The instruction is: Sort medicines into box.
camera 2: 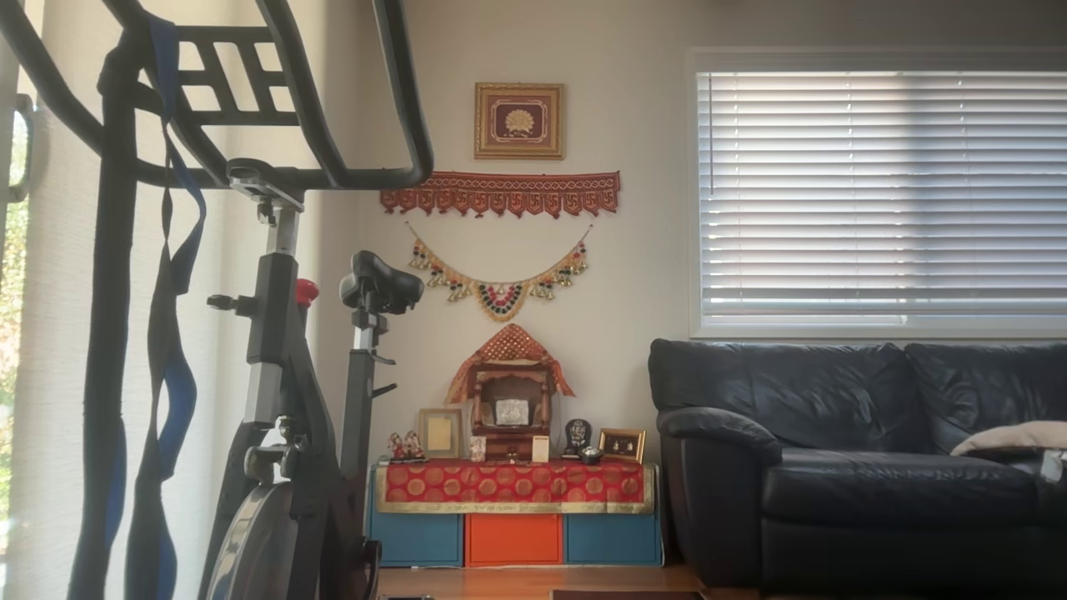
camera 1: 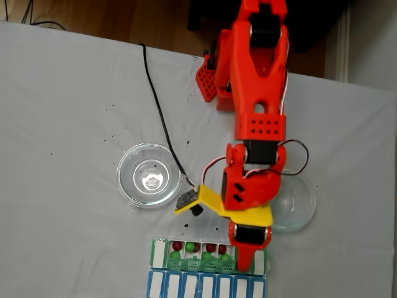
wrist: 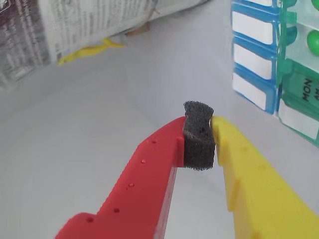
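Note:
My gripper (camera 1: 244, 261) points down at the right end of the box (camera 1: 160, 254), a white organiser with green lids. Several medicines lie in its open compartments, among them a dark red ball (camera 1: 177, 246) and a green ball (camera 1: 190, 247). In the wrist view, the gripper (wrist: 200, 127) is shut: its red finger (wrist: 149, 169) and yellow finger (wrist: 249, 169) squeeze a black foam pad, and no ball shows between them. To the right is the box (wrist: 299, 84) with two green medicines in open compartments.
A blue-framed row of white lids (camera 1: 205, 287) (wrist: 254, 55) lies beside the box. Two clear glass dishes (camera 1: 149, 175) (camera 1: 296, 202) stand on the white cloth; a black cable (camera 1: 158, 105) runs between them. Newspaper (wrist: 75, 25) lies at the far edge.

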